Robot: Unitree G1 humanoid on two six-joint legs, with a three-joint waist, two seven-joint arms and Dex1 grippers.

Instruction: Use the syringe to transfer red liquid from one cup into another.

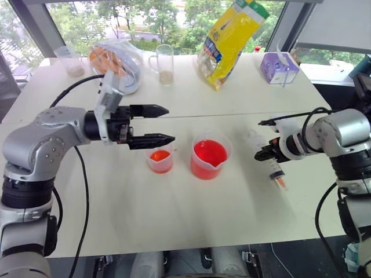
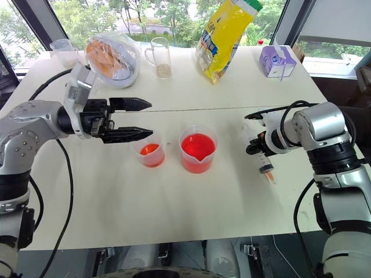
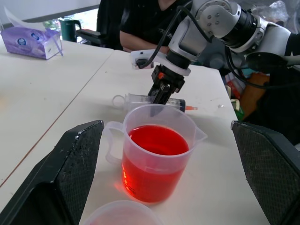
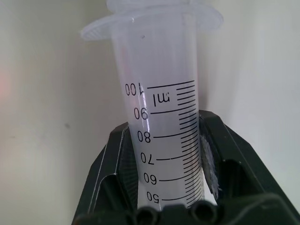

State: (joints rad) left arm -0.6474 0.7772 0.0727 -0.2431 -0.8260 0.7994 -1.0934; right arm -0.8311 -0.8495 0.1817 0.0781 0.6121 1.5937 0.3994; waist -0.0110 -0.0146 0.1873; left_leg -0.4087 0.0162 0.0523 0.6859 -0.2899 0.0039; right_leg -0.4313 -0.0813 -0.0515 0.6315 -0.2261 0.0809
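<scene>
Mug [image 1: 165, 64], yellow bag [image 1: 229, 40] and tissue box [image 1: 279, 68] stand far; right gripper [image 4: 164, 187] pinches the clear graduated syringe [image 4: 161, 117], left gripper [image 1: 152, 124] spread.

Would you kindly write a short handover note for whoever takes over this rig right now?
Right gripper: shut on the syringe, which lies on the table right of the beaker.
Left gripper: open, hovering above the small cup.
Beaker holds red liquid; small cup holds a little.
Done: syringe gripped.
Left: lift, draw from the beaker, empty into the small cup.
</scene>
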